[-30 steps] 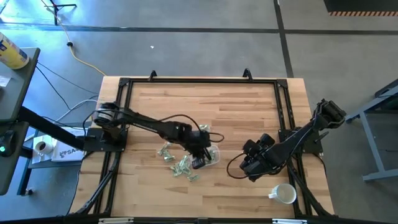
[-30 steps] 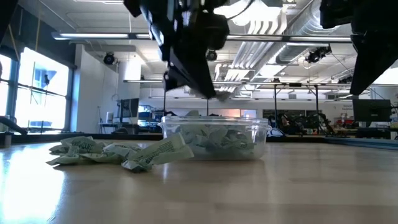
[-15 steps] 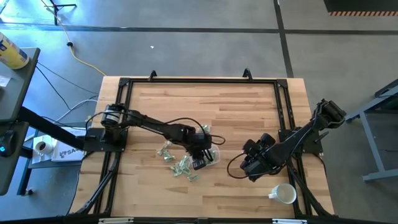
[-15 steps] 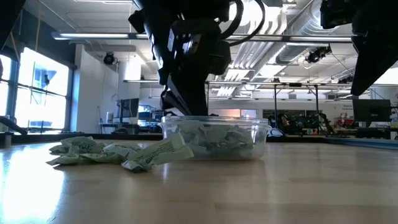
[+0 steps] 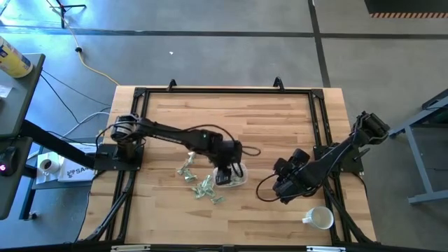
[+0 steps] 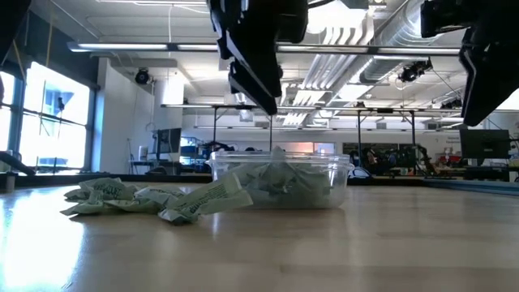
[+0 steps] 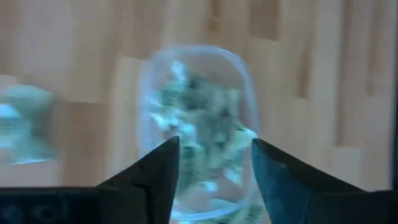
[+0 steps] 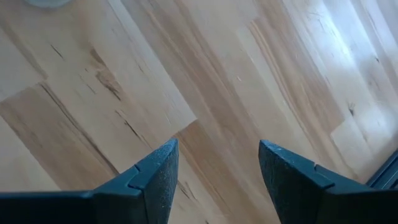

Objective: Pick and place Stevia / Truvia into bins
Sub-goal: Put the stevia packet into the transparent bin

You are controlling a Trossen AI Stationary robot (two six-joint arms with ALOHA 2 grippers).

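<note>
The left gripper (image 5: 225, 173) is held just above the clear container (image 5: 236, 175), which stands on the wooden bench (image 5: 231, 119) near the middle of its front half; in the left wrist view the two dark fingers (image 7: 152, 180) are seen spread apart, with nothing between them, and the container (image 7: 196, 124) is seen straight beyond them; the container is heaped with pale green and white sweetener packets (image 6: 280, 180); in the low view the gripper (image 6: 258, 85) is shown hanging clear of the rim of the container (image 6: 280, 161). A loose pile of packets (image 5: 199, 180) is spread on the bench just beside the container, on the side towards the left edge; some are seen touching one another, and the nearest is lying on the bench in the low view (image 6: 203, 201). The right gripper (image 5: 283, 185) is held over bare wood towards the front right corner, well apart from the container; its fingers (image 8: 155, 177) are parted and empty. A white mug (image 5: 320, 218) is stood near the front right corner.
</note>
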